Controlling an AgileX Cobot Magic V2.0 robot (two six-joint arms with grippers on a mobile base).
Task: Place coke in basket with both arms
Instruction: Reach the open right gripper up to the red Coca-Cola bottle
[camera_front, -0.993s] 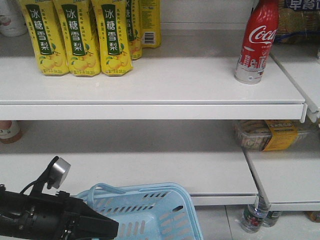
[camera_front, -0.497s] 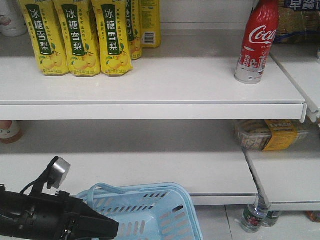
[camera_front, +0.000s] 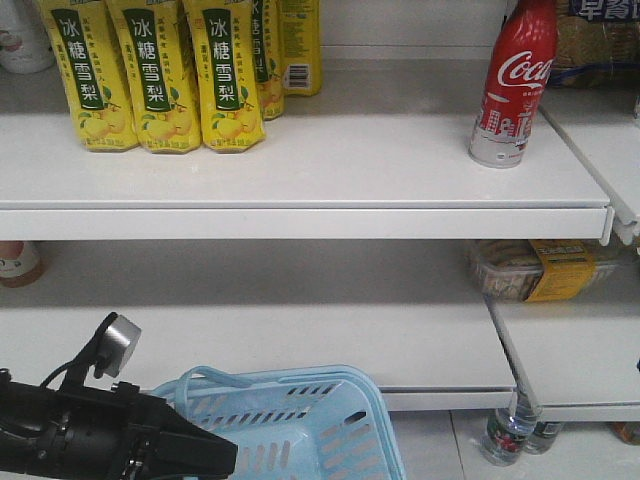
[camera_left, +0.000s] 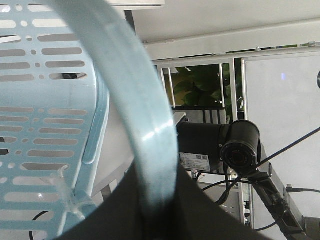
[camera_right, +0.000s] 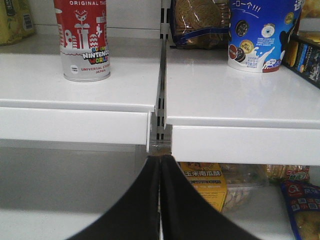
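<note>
the coke (camera_front: 513, 85) stands upright on the top shelf (camera_front: 300, 170), near its right end and well apart from the row of yellow drink cartons (camera_front: 160, 75) at the left. in the right wrist view the can is at the upper left, above and to the left of the right gripper (camera_right: 160, 200). that gripper's 2 black fingers are pressed together with nothing between them, low in front of the seam where 2 shelf boards meet. a blue printed cup (camera_right: 262, 35) stands on the neighbouring board.

the basket (camera_front: 310, 425) shows at the bottom of the front view, below the lower shelf and right beside the left arm (camera_front: 100, 435). in the left wrist view the left gripper (camera_left: 157, 200) pinches the basket's pale blue swing handle (camera_left: 145, 110), which rises from between the dark fingers, with the slotted wall just left of it. the coke is not in the basket.
</note>
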